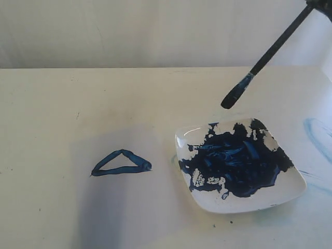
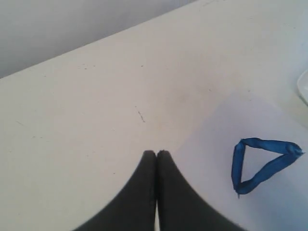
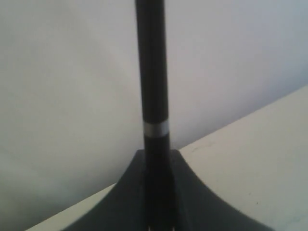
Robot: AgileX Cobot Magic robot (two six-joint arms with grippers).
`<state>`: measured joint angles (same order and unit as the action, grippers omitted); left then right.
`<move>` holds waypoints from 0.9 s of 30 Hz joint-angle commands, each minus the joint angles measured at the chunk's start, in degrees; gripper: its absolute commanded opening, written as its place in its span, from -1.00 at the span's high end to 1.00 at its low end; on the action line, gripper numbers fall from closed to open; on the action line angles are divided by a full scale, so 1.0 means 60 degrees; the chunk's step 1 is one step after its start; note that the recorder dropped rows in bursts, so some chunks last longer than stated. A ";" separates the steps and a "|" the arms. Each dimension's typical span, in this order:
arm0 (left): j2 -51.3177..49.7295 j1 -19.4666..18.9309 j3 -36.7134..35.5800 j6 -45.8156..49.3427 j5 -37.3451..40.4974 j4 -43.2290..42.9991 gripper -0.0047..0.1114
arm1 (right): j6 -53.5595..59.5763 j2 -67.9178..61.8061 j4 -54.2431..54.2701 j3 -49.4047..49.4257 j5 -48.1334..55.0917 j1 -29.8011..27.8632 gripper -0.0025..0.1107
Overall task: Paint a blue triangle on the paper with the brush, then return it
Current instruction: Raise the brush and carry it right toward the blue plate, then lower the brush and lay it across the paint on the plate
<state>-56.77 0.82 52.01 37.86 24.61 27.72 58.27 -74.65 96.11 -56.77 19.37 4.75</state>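
Observation:
The blue triangle [image 1: 122,162] lies painted on the pale paper [image 1: 104,202] at the table's left-centre; the left wrist view shows the triangle [image 2: 262,163] on the paper [image 2: 269,207] too. The brush [image 1: 259,65] hangs tilted in the air above the far edge of the white plate [image 1: 207,199], its stained tip [image 1: 236,93] pointing down-left. My right gripper [image 3: 156,156] is shut on the brush handle [image 3: 151,72]; in the exterior view only its edge shows at the top right corner. My left gripper [image 2: 156,153] is shut and holds nothing, hovering high over the table.
The plate holds a big dark-blue paint blotch [image 1: 236,161]. Faint light-blue smears [image 1: 317,132] mark the tabletop at the right edge. A pale wall [image 1: 155,31] rises behind the table's far edge.

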 commanded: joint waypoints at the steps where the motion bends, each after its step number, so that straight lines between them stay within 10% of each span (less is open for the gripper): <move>1: 0.1049 -0.0025 -0.1296 -0.0093 -0.1094 0.0011 0.92 | -0.0928 -0.0694 -0.0135 0.0033 0.1426 -0.0596 0.96; 27: 0.2677 -0.0025 -0.4194 -0.0076 -0.3441 0.0010 0.92 | -0.5194 -0.4072 -0.3361 0.0033 0.1827 -0.1581 0.96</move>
<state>-41.15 0.82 27.21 37.75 4.93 27.29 31.85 -98.19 79.62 -56.77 29.29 -2.73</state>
